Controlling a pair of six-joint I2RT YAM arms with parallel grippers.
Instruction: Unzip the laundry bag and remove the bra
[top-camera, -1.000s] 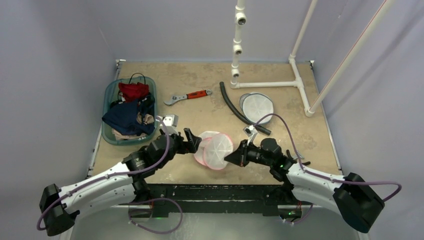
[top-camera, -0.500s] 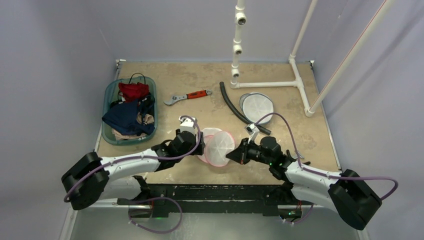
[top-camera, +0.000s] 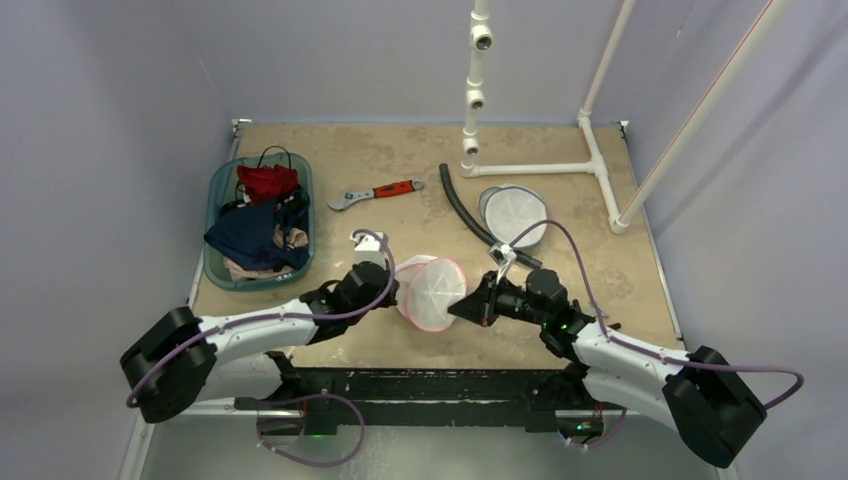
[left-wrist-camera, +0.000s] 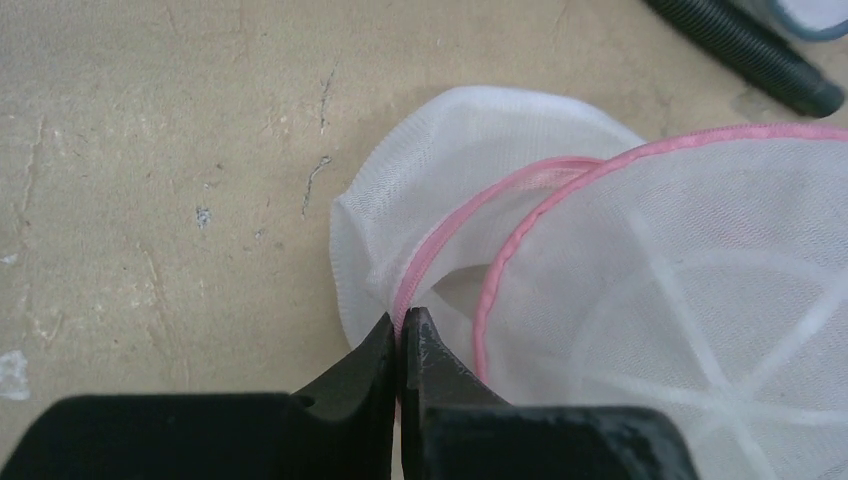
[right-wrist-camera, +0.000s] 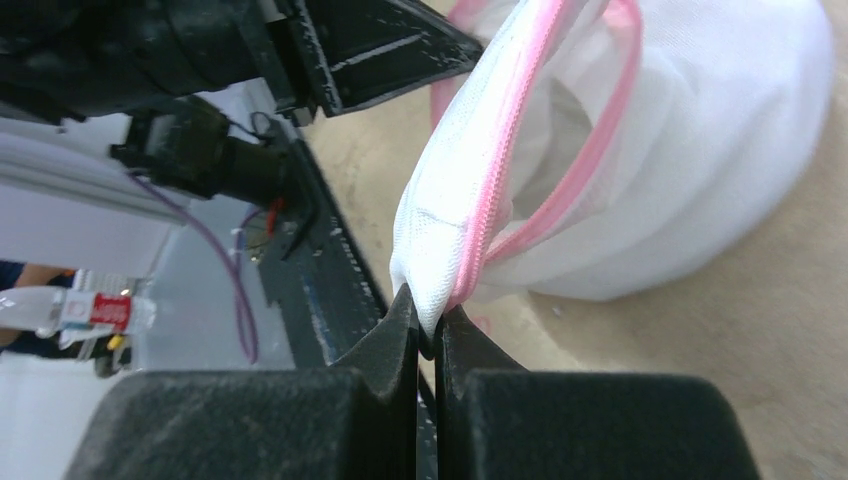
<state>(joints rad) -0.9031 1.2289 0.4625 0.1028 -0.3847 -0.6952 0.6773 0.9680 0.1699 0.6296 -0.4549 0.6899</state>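
Scuffed beige tabletop (top-camera: 620, 270) carries, a little toward its 6 o'clock edge, the white mesh laundry bag (top-camera: 436, 290) with pink zipper trim, its mouth gaping partly open. At the bag's 9 o'clock the left gripper (left-wrist-camera: 402, 330) is pinched tight on the pink zipper edge. At its 4 o'clock the right gripper (right-wrist-camera: 430, 322) is clamped on a raised fold of white mesh and pink zipper tape. What lies inside the bag cannot be made out.

Farther out, a black ribbed hose (top-camera: 468, 212) lies at 1 o'clock with a round grey-rimmed mesh pouch (top-camera: 513, 212) just beside it. A red-handled wrench (top-camera: 375, 192) lies at 11 o'clock, and a teal plastic basket (top-camera: 243, 281) heaped with clothes sits at 9 to 10 o'clock. A white plastic pipe frame (top-camera: 540, 168) stands at 1 o'clock near the far edge
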